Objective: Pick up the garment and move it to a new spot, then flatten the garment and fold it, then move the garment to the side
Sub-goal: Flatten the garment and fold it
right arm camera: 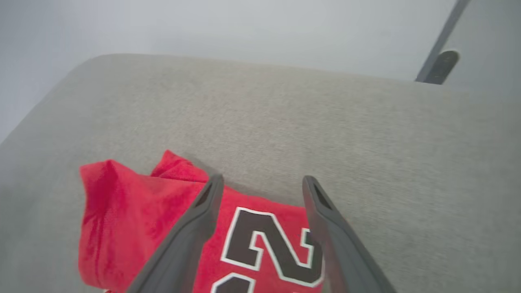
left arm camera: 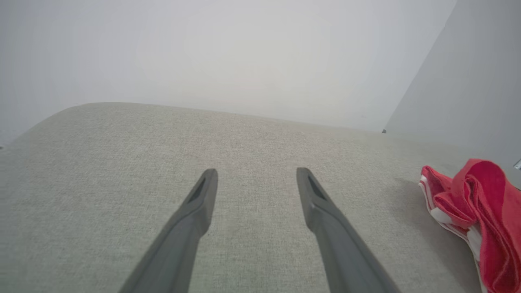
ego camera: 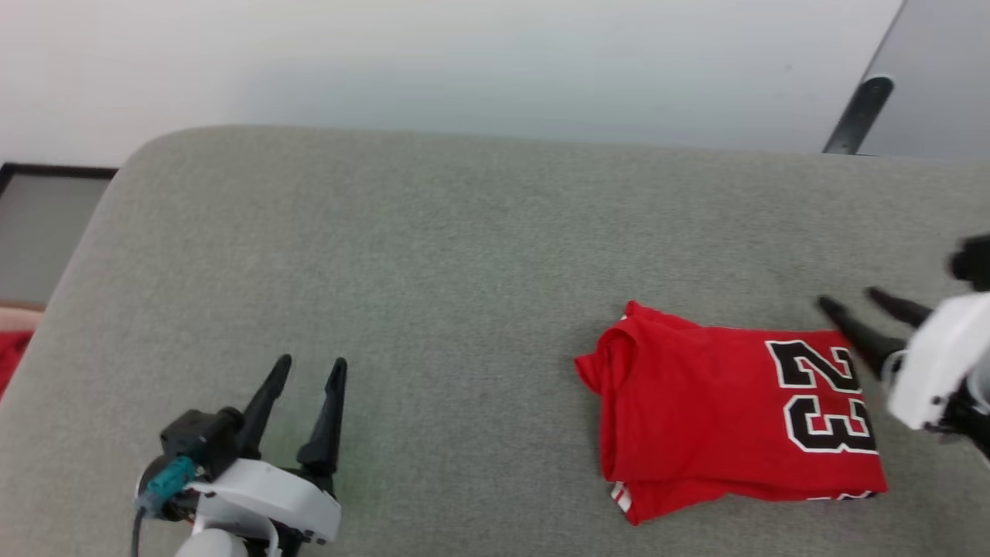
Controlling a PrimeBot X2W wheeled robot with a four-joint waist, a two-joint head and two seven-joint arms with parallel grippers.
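Note:
The garment (ego camera: 719,410), a red jersey with a black "23" outlined in white, lies folded in a rough rectangle on the grey cushion's right half. My right gripper (ego camera: 855,303) hovers open just past its right edge, fingers apart and empty. In the right wrist view the garment (right arm camera: 134,228) lies under and left of that gripper (right arm camera: 262,183). My left gripper (ego camera: 312,370) hovers open at the lower left, far from the cloth. The left wrist view shows its fingers (left arm camera: 256,175) spread over bare fabric, with the garment (left arm camera: 480,211) bunched at the right edge.
The grey cushion (ego camera: 433,263) has a rounded far-left corner and ends at a pale wall. A dark metal leg (ego camera: 858,116) stands at the back right. A framed panel (ego camera: 39,224) and a scrap of red cloth (ego camera: 11,356) sit beyond the left edge.

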